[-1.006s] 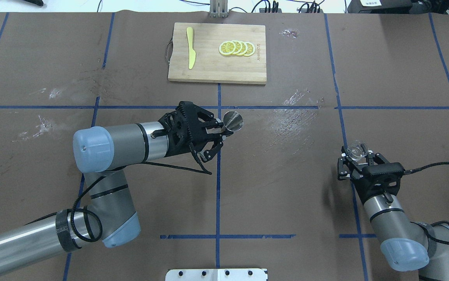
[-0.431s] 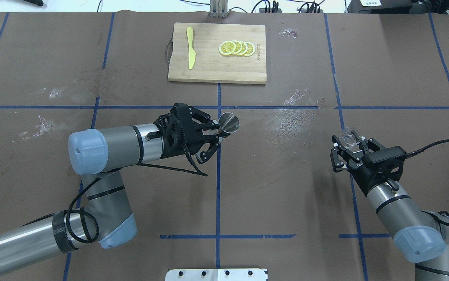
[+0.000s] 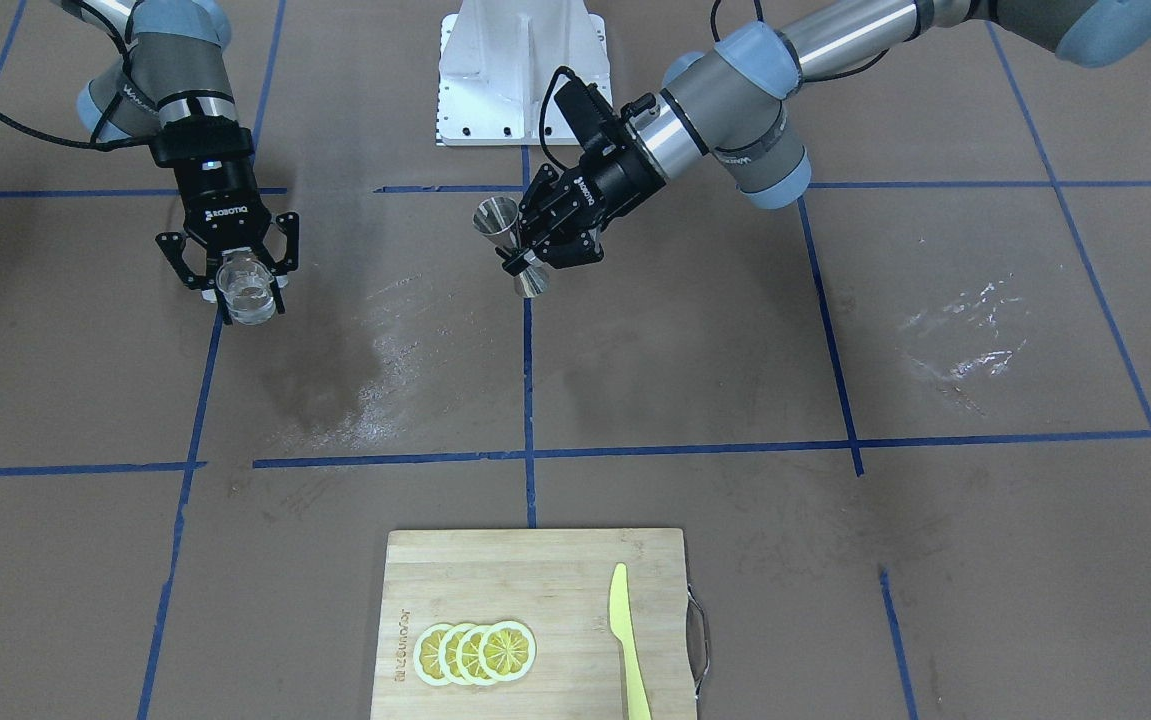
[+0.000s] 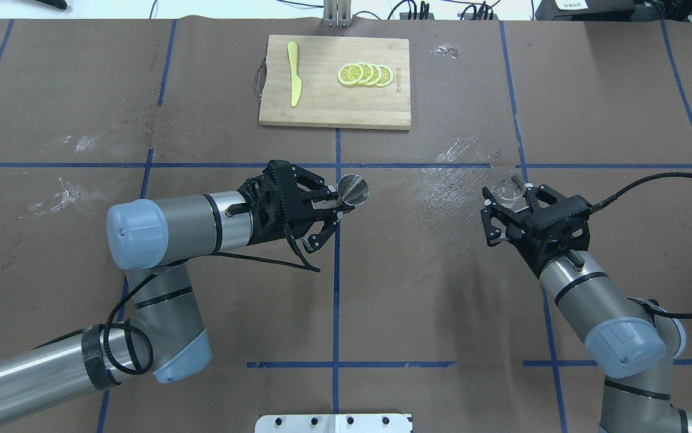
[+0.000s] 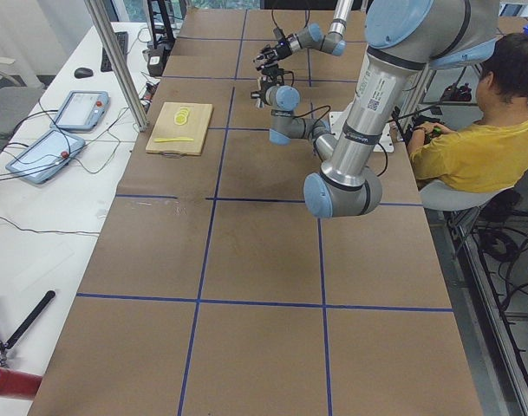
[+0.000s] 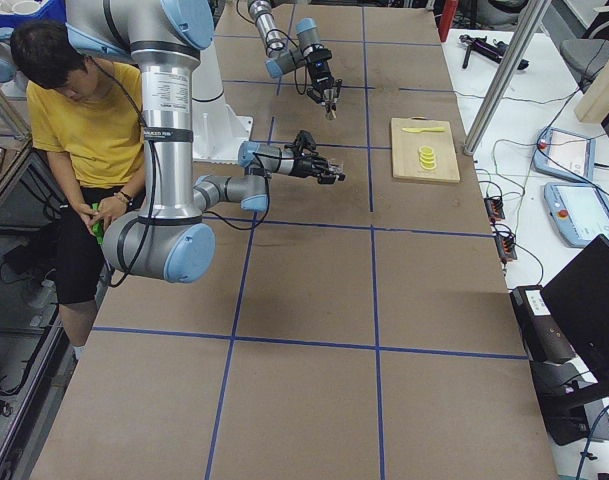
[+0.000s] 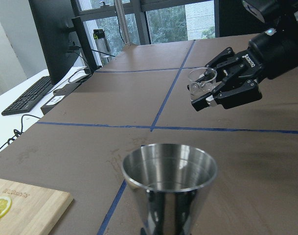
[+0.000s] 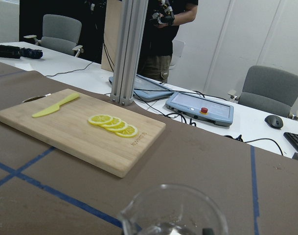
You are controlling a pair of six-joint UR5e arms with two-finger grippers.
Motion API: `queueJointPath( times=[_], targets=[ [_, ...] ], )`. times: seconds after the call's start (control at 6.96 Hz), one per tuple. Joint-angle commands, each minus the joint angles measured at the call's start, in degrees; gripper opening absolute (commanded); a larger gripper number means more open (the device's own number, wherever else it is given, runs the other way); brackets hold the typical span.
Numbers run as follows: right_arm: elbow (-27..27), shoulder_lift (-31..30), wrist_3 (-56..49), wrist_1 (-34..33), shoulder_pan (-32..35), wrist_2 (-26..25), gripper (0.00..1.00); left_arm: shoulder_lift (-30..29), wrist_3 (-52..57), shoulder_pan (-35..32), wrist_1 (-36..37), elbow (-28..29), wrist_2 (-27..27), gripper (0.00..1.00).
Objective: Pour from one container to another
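The left gripper (image 3: 523, 262) is clenched on the jigger (image 3: 497, 220), mouth up above mid-table. The right gripper (image 3: 250, 300) grasps the glass (image 3: 245, 285), well apart. I'd bring the glass's rim just over the jigger's mouth, then tilt slowly with the jigger level.

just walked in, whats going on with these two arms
It's the set-up for a pour. The left gripper holds a metal jigger upright by its waist near the middle of the table. The right gripper holds a small clear glass, also upright, well off to the jigger's side. Neither is tipped yet. A cutting board with lemon slices and a yellow knife sits beyond them.
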Motion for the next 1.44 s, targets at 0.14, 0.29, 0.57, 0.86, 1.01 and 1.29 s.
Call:
queueJointPath(
  times=[0.14, 0.29, 0.57, 0.86, 1.01, 1.29],
  targets=[
    [12.16, 4.36, -1.33, -21.25, -0.16, -0.17, 0.0, -0.15, 0.09, 0.28, 0.43, 0.31, 0.09, 0.0],
    [11.67, 7.08, -1.33, -22.2, -0.51, -0.27, 0.0, -0.15, -0.08, 0.37, 0.78, 0.48, 0.18, 0.0],
    [11.67, 12.17, -1.24, -29.72, -1.83, -1.67, 0.0, -0.33, -1.22, 0.46, 0.78, 1.53, 0.18, 0.0],
    [10.97, 18.67, -1.15, -39.91, -3.23, -3.42, 0.0, -0.59, -1.31, 0.46, 0.78, 1.8, 0.18, 0.0],
    [9.4, 20.88, -0.98, -42.66, -3.58, -4.39, 0.0, -0.77, -1.4, 0.54, 0.87, 1.8, 0.18, 0.0],
    [7.98, 22.04, -1.06, -45.39, -4.11, -5.1, 0.0, -0.86, -2.71, 0.54, 0.7, 1.63, 0.18, 0.0]
  ],
)
